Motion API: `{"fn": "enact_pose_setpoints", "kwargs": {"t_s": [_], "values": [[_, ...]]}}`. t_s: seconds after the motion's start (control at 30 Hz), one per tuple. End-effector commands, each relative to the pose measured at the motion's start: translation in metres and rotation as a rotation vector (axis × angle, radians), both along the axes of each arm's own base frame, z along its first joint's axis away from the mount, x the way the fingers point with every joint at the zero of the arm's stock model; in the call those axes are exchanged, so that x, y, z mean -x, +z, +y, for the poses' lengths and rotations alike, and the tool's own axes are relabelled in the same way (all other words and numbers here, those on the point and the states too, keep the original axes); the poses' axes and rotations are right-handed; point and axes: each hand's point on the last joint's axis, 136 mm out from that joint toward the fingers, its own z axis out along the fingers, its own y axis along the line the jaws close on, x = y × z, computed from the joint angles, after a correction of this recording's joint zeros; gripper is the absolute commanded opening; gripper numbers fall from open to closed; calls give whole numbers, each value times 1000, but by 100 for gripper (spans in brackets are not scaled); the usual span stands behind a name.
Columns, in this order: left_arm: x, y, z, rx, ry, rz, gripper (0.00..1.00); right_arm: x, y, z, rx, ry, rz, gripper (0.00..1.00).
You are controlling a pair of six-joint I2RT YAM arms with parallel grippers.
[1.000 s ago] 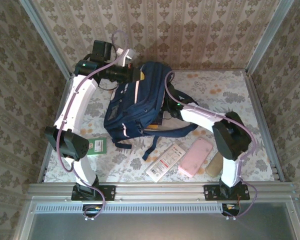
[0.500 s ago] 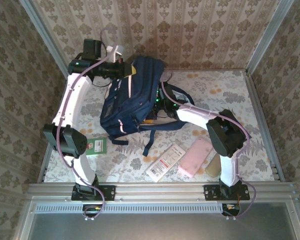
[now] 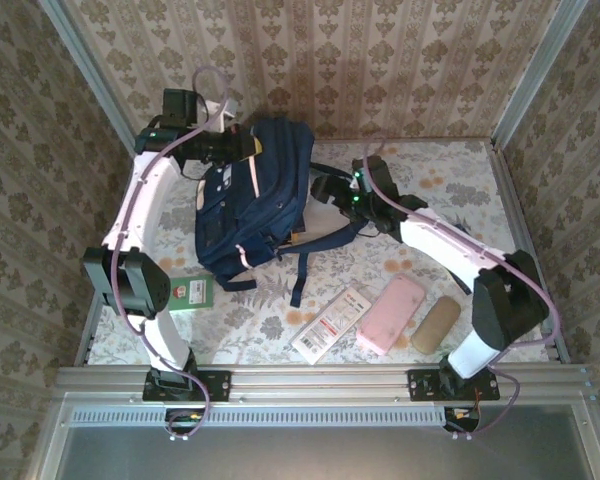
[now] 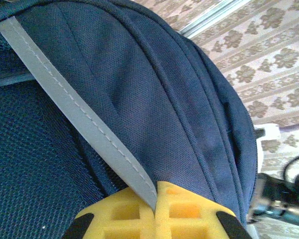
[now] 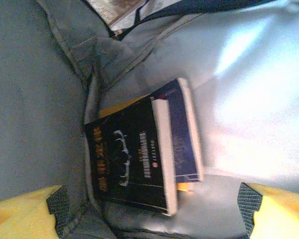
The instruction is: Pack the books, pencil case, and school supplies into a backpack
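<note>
Now the left hand (image 4: 155, 199) pinches the backpack's (image 4: 154, 99) grey stripe (image 4: 79, 119); the right hand (image 5: 152, 201) hangs spread, clear of the books (image 5: 129, 164).

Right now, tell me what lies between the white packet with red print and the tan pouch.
The pink pouch lies between the white packet and the tan pouch, seen in the top external view.

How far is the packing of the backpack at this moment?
Done: a black book and a navy book lie inside the backpack. In hand: the left gripper is shut on the backpack's grey strip; the right gripper is open and empty, facing the books. Left: the green booklet, white packet, pink pouch and tan pouch lie on the table.
</note>
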Motion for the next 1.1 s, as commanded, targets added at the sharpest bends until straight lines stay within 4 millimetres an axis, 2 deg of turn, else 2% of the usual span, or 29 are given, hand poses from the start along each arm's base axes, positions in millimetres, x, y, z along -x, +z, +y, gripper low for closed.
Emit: {"fn": "enact_pose_setpoints", "kwargs": {"t_s": [0.0,0.13,0.2,0.27,0.37,0.47,0.57,0.7,0.77,0.93,1.0,1.07], "values": [[4,15,-21,-80,-47,-146,0,25,11,-48,204,-67,-14,91],[3,-37,-51,-194,-68,-95,2,43,13,-130,364,-311,11,93],[5,-64,-72,-214,-102,-63,5,56,1,-169,393,-433,71,94],[3,-86,-85,-226,-112,-26,6,67,-12,-201,423,-537,136,94],[8,-112,-111,-212,-140,19,8,86,-27,-242,484,-683,235,94],[8,-127,-116,-203,-124,56,16,103,-40,-274,527,-820,342,93],[14,-121,-118,-163,-117,45,33,104,-42,-287,608,-839,356,94],[24,-95,-115,-121,-99,-21,48,108,-72,-304,589,-865,482,94],[27,-88,-116,-120,-108,-40,50,101,-93,-306,550,-842,548,94],[32,-84,-121,-93,-123,-41,52,70,-127,-308,532,-737,647,91],[34,-83,-122,-87,-129,-41,52,54,-142,-298,476,-653,674,89],[34,-81,-123,-84,-132,-45,52,41,-148,-290,449,-603,682,89]]}}
